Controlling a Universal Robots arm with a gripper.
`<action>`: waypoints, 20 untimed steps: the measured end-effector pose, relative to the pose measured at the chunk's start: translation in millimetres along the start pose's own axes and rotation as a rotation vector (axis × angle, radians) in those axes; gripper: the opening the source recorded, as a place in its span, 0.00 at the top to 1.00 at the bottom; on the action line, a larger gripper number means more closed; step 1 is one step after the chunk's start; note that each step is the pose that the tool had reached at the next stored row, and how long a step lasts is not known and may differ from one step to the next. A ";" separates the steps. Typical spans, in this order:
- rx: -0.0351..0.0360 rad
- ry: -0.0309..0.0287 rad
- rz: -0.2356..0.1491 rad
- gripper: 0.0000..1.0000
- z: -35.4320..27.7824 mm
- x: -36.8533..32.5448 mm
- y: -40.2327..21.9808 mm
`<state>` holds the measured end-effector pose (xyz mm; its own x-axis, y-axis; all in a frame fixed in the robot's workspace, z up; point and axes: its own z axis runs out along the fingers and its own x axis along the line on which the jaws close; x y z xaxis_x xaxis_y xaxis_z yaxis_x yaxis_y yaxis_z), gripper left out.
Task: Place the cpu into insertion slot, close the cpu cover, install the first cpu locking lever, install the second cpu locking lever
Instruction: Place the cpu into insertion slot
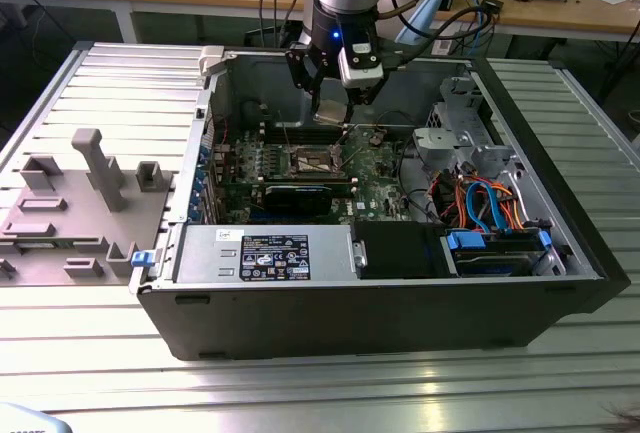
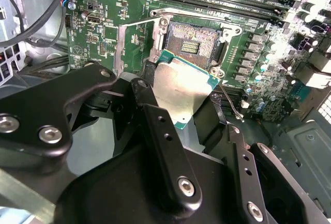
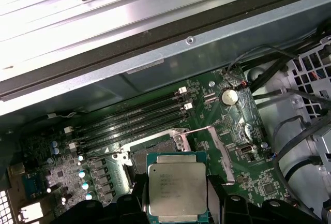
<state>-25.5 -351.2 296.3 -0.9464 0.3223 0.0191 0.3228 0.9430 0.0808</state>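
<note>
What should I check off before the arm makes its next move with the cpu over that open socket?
1. Grip: the gripper has its fingers clamped on opposite edges of the cpu. Ok.
2. The insertion slot is empty, contacts bare. Ok.
3. The cpu cover is swung off the slot. Ok.
4. Chip seated: not ok. In the exterior view it hangs above the board, clear of the slot.
5. Chip squared with the slot: cannot tell.
</note>
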 end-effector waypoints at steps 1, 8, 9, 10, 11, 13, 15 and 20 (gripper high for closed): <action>0.0000 0.0000 0.001 0.45 0.0 0.0 0.0; -0.0001 -0.0008 0.011 0.45 0.1 0.0 0.0; 0.0000 -0.0012 0.015 0.45 0.2 0.0 0.0; 0.0002 -0.0016 0.018 0.45 0.3 0.0 0.0; 0.0006 -0.0020 0.020 0.45 0.4 0.0 0.0; 0.0017 -0.0027 0.024 0.45 0.6 0.0 0.0; 0.0023 -0.0030 0.026 0.45 0.7 0.0 -0.1; 0.0033 -0.0039 0.033 0.45 1.0 0.0 -0.1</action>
<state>-25.5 -351.2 295.4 -0.9353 0.3534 0.0178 0.3537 0.9322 0.0769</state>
